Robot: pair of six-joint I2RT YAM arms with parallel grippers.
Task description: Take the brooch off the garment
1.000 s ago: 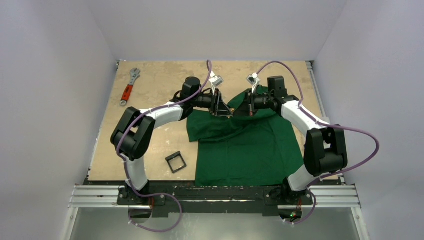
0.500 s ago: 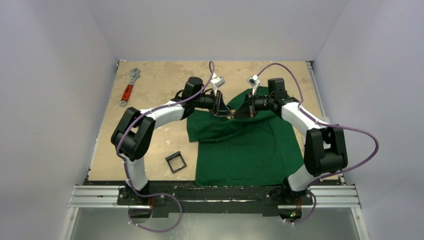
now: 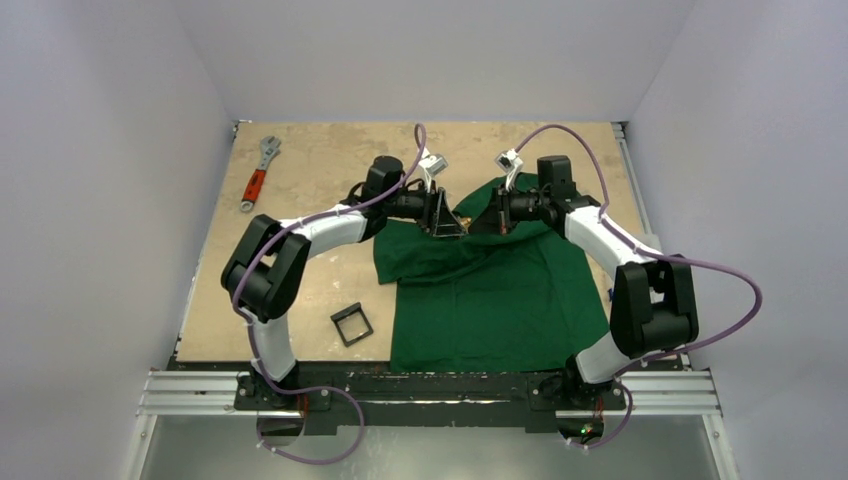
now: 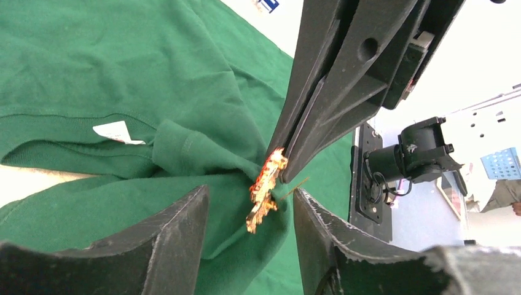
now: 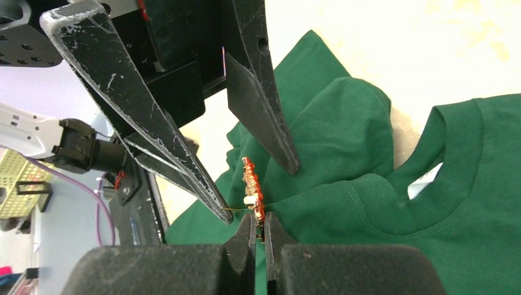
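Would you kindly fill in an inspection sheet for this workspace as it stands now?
Surface: tan wooden table, mottled.
Job's things: brooch held in the air above the green T-shirt.
Clutter: red-handled wrench at the far left; black square frame left of the shirt.
Grippers: right gripper shut on the brooch; left gripper open, one finger on either side of it.
Cables: purple cables loop along both arms.
Surroundings: white walls; metal rail at the near edge.
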